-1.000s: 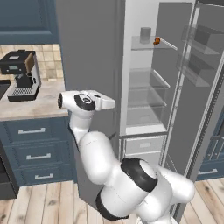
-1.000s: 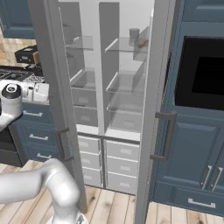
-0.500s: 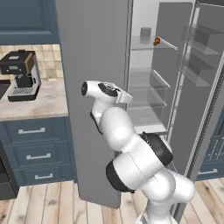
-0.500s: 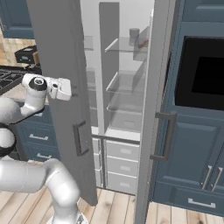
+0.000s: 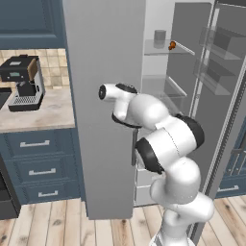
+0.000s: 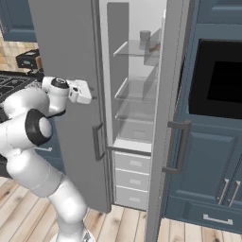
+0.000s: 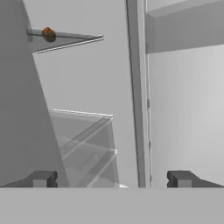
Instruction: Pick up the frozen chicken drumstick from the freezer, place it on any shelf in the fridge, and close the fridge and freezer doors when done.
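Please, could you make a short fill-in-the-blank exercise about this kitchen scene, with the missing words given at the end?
1. The frozen chicken drumstick lies on the ____ glass shelf in view.
2. Beside it on that shelf stands a grey ____.
3. The gripper has its fingers ____ and holds nothing.
4. On the counter stands a ____ machine.

Missing words: top; cylinder; open; coffee

Top glass shelf [image 5: 180, 48] bearing drumstick [image 5: 171, 45] and, seemingly, grey cylinder [image 5: 159, 38]
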{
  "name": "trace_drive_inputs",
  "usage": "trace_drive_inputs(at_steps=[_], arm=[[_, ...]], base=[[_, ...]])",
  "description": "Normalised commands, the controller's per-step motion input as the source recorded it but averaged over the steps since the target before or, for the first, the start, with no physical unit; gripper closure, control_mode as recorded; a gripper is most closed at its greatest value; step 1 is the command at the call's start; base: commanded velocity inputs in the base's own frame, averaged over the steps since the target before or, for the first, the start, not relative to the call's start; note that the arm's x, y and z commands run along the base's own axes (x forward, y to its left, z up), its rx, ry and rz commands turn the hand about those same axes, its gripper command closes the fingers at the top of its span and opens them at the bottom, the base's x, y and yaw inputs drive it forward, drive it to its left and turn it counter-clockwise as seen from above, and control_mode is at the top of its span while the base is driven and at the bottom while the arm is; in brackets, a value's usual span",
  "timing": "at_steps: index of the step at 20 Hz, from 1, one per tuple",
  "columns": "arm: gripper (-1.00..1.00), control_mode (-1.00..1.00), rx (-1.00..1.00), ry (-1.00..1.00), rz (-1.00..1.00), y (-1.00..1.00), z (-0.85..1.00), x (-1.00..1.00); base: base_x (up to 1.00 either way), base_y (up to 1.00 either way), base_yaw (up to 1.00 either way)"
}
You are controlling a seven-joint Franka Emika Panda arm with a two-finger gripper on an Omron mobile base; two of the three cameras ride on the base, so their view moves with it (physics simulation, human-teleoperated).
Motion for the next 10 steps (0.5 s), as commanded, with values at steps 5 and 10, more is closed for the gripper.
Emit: trace_drive_inputs(at_steps=[5,10], arm=[[-1.0,-1.0,0.0,0.0,0.0,0.0,0.0,0.75],[-1.0,-1.0,0.0,0.01,0.0,0.0,0.04,0.19]], base=[[0.0,0.0,0.0],[0.0,0.0,0.0]])
